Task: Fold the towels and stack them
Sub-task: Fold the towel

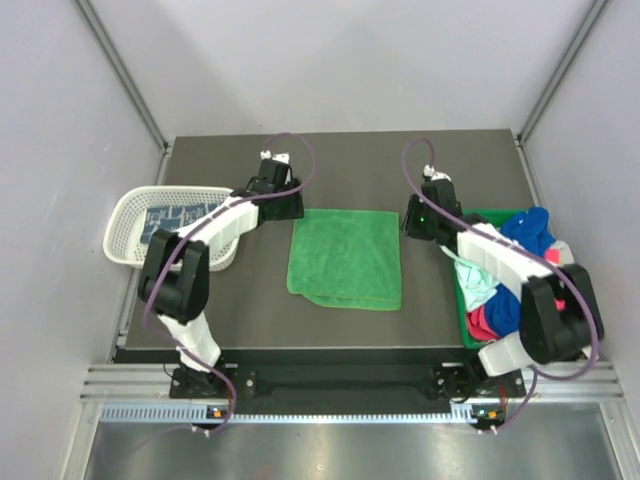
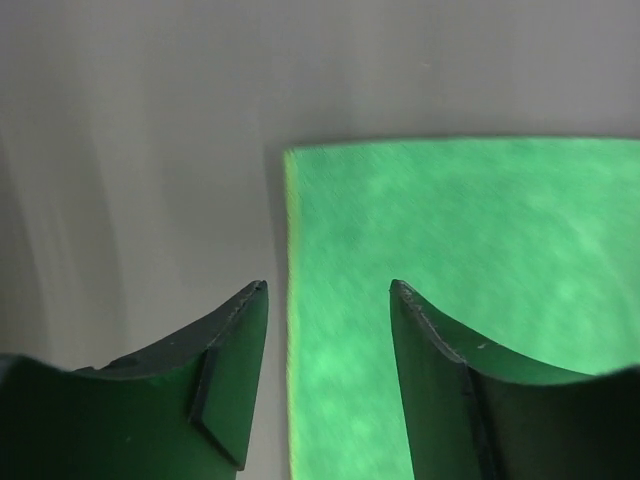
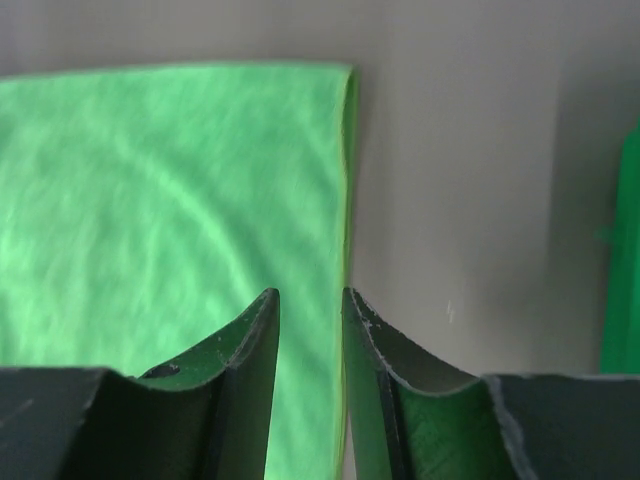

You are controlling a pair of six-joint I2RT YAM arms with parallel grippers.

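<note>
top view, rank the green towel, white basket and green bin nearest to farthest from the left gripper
1. green towel: centre, its far-left corner right beside the left gripper.
2. white mesh basket: off to the left side.
3. green bin: across on the right side, beyond the towel.

the overhead camera looks down from the near side across the whole table (image 1: 250,310); each wrist camera sits close over one side edge of the green towel (image 1: 345,258), which all three share.
</note>
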